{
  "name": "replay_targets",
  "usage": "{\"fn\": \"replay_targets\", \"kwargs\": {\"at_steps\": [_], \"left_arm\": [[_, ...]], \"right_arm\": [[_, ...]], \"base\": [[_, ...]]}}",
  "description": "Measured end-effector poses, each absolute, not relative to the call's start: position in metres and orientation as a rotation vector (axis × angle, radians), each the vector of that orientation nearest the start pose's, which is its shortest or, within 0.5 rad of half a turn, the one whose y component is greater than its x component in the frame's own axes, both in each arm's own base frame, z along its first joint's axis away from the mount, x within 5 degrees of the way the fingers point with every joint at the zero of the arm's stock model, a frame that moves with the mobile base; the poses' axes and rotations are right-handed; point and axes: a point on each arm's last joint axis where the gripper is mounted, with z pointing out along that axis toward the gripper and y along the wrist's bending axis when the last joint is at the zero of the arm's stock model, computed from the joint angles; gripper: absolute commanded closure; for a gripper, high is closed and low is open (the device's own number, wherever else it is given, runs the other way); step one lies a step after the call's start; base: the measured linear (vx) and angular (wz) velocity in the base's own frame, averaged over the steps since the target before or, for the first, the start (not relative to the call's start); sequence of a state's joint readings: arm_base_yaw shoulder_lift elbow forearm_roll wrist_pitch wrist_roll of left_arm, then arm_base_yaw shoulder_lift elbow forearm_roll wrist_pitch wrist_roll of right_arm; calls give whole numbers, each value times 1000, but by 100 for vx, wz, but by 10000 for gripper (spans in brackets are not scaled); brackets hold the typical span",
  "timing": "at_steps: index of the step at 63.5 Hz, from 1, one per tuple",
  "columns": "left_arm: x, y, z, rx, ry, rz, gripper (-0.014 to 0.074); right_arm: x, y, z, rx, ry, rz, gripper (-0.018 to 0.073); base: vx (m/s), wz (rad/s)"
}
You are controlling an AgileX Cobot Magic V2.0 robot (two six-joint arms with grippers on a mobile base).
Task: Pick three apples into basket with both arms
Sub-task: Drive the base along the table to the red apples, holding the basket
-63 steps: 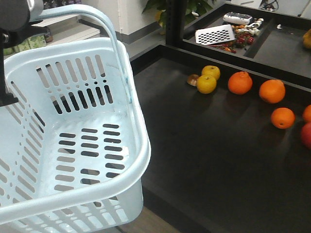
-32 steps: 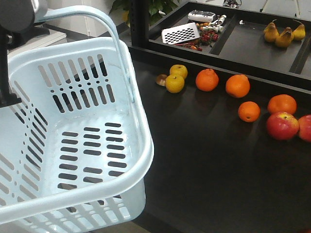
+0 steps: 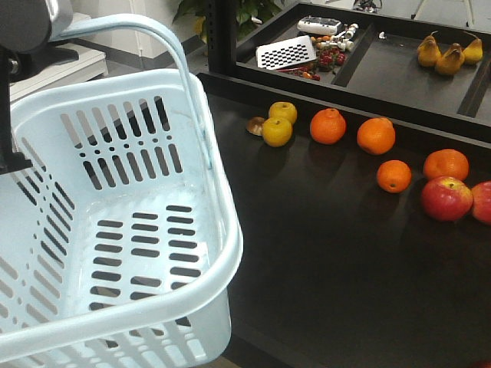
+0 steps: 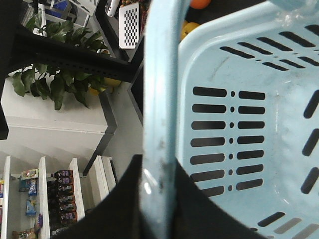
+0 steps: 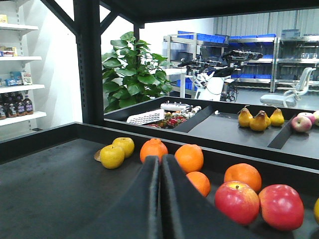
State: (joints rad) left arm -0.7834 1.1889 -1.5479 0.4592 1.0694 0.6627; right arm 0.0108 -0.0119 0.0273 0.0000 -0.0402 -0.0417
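**Item 1: apples (image 5: 238, 201), two in view.**
- Location: on the black table (image 3: 322, 261), side by side. They lie ahead of the right fingers (image 5: 142, 199) and off to their right, just past the tips. A row of oranges (image 5: 189, 157) sits straight ahead, beyond the tips. I cannot place a third apple with any certainty.
- Handling, by my estimate: firm and round with a waxy skin, and fairly heavy for its size. It is apt to roll if nudged, and to bruise if squeezed hard or dropped.
- Hold: across the widest part, one finger on each flank, stem upward. I would approach from the open near side so the neighbour is not knocked.
- Right fingers: pressed together, holding nothing. I would need them spread before closing in.

**Item 2: basket (image 3: 222, 238), pale blue slotted plastic, nothing inside.**
- Location: hanging below the left fingers (image 4: 119, 214), beside the table's edge.
- Handling, by my estimate: light, slightly flexible, and free to swing on its hoop handle (image 4: 159, 89).
- Hold: the left fingers are clamped on the handle, one on each side of the bar. The bar looks smooth and could slip or pivot as fruit adds weight. Apples should be lowered in gently.
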Motion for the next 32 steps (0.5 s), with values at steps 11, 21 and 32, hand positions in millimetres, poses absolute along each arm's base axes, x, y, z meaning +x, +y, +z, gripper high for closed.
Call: {"fn": "replay_targets", "kwargs": {"at_steps": [11, 21, 32], "left_arm": [[179, -128, 482, 1425, 1591, 493, 603], [179, -129, 482, 1425, 1591, 492, 603], [179, -129, 482, 1425, 1592, 491, 603]], "right_arm": [[56, 1, 208, -38, 1458, -25, 568], [56, 1, 208, -38, 1458, -25, 568], [56, 1, 208, -38, 1458, -25, 568]], "base": [[0, -2], [0, 0], [0, 0]]}}
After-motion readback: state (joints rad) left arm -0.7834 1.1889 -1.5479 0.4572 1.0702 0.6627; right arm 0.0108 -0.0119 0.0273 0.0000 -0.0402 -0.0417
